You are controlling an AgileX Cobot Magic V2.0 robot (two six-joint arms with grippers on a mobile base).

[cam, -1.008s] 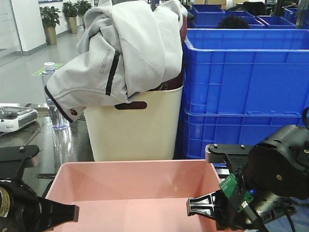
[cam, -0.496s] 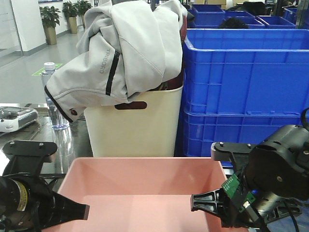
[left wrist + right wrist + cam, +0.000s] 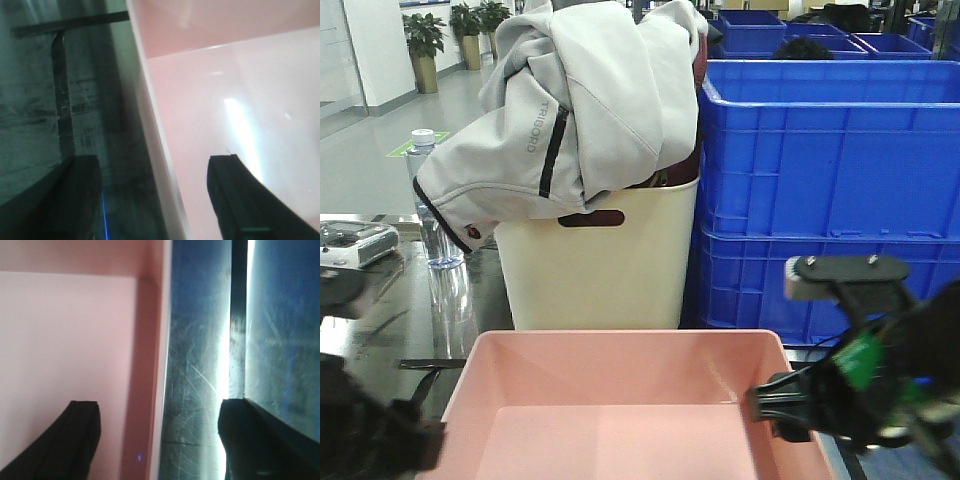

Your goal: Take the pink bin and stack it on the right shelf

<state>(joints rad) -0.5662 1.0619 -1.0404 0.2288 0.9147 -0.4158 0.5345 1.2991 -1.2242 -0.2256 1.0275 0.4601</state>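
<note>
The pink bin (image 3: 620,400) lies low in the front view on the shiny steel shelf top (image 3: 35,100) marked with black tape lines. My left gripper (image 3: 155,200) is open and straddles the bin's left wall (image 3: 155,130), one finger inside the bin and one outside. In the front view it is a dark blur (image 3: 380,440) at the bin's left corner. My right gripper (image 3: 160,440) is open and straddles the bin's right wall (image 3: 152,365) in the same way. It sits at the right rim in the front view (image 3: 785,408). Neither pair of jaws touches the walls.
A cream handled basket (image 3: 600,270) with a grey jacket (image 3: 580,110) draped over it stands just behind the bin. Stacked blue crates (image 3: 830,180) stand at the back right. A water bottle (image 3: 430,210) and a white device (image 3: 355,245) are at the left.
The bin has shifted a little to the right. My left arm has risen a little at the lower left corner, blurred. My right arm has risen a little at the bin's right rim.
</note>
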